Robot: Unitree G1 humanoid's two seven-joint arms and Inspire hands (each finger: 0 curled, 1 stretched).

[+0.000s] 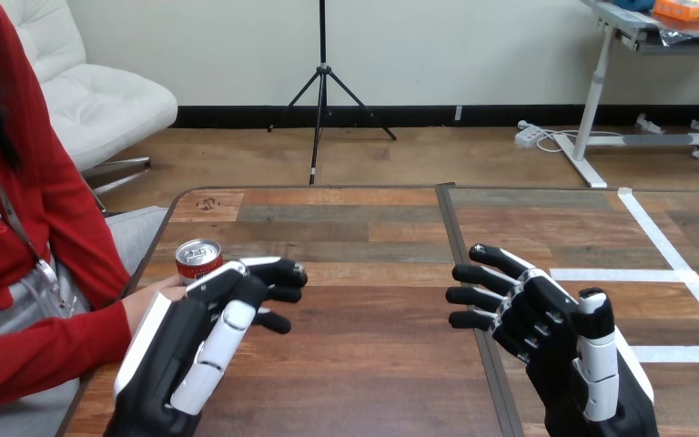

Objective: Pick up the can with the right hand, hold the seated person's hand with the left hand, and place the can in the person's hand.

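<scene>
The person's hand, at the end of a red sleeve, reaches in over the table's left edge and shows just to the left of the robot's left hand, which covers most of it. Whether the two touch cannot be told. The can stands upright right behind the left hand's knuckles, at the tips of the person's hand, with its silver top showing and its red side partly hidden by the robot's hand. It cannot be told whether it rests on the table or in the person's hand.

The left hand is seen from its thumb side. Its fingers stretch out loosely to the right, past the can, and are not curled round anything that shows.

A stretch of bare wood lies between the two robot hands. The right hand hovers well apart from the can. It is empty, its fingers spread and pointing left towards the left hand, over the dark seam that runs front to back on the table. White tape lines lie on the wood beyond and to the right of that hand.
</scene>
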